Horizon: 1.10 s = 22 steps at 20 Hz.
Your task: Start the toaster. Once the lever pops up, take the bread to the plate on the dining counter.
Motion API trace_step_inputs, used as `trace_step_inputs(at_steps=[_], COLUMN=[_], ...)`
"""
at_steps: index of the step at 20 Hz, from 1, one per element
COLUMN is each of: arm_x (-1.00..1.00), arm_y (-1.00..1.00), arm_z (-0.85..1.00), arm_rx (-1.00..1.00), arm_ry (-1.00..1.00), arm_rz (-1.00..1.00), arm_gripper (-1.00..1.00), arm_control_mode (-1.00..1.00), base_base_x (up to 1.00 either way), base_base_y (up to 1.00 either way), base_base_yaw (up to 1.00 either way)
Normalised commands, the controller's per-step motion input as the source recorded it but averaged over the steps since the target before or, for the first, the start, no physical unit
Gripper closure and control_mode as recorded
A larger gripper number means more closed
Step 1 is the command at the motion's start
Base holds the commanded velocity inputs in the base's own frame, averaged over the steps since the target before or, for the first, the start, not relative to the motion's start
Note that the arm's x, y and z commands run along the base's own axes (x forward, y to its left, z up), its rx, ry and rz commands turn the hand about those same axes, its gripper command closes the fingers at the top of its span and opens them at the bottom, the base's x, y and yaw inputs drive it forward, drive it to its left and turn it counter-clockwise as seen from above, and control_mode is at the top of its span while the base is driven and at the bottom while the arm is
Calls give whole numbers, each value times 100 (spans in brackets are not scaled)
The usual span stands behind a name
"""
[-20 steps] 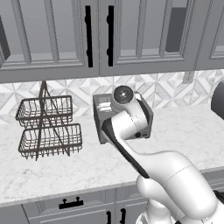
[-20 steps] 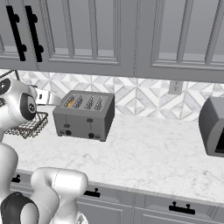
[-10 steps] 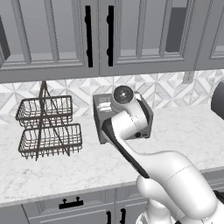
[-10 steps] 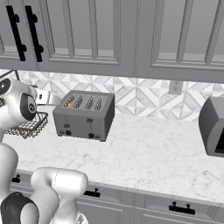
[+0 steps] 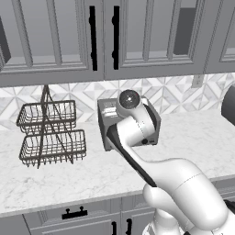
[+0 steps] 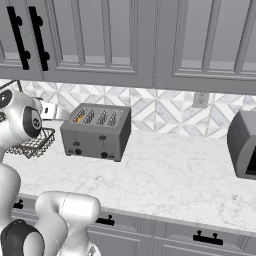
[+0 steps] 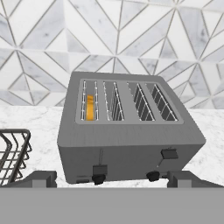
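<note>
I hold my hand [image 7: 112, 177] spread wide and empty just in front of the toaster [image 7: 129, 133], which stands on the counter [image 6: 165, 175] against the tiled wall, because I judge its left front lever is already pressed down and I must wait for it to pop up. Looking along my hand, I see the bread [image 7: 89, 107] sunk in the leftmost slot, with the left lever [image 7: 100, 169] sitting lower than the right lever [image 7: 169, 153]. The right base view shows the toaster's place between the wire basket [image 6: 30, 145] and a dark appliance [image 6: 243, 145].

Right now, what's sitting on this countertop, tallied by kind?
Toaster: 1
Bread slice, down in the toaster's leftmost slot: 1
Two-tier wire basket: 1
Dark appliance at the right edge, kind unclear: 1
Total: 4
</note>
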Motion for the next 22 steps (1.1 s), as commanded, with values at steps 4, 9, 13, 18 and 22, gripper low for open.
trace_step_inputs(at_steps=[4,9,13,18,22], arm_x=[0,0,0,0,0], arm_y=[0,0,0,0,0], arm_z=[0,0,0,0,0], arm_rx=[0,0,0,0,0], arm_ry=[0,0,0,0,0], arm_rz=[0,0,0,0,0], arm_gripper=[-100,-100,-100,-100,-100], arm_control_mode=[-100,-100,-100,-100,-100], base_base_x=[0,0,0,0,0], base_base_y=[0,0,0,0,0], base_base_yaw=[0,0,0,0,0])
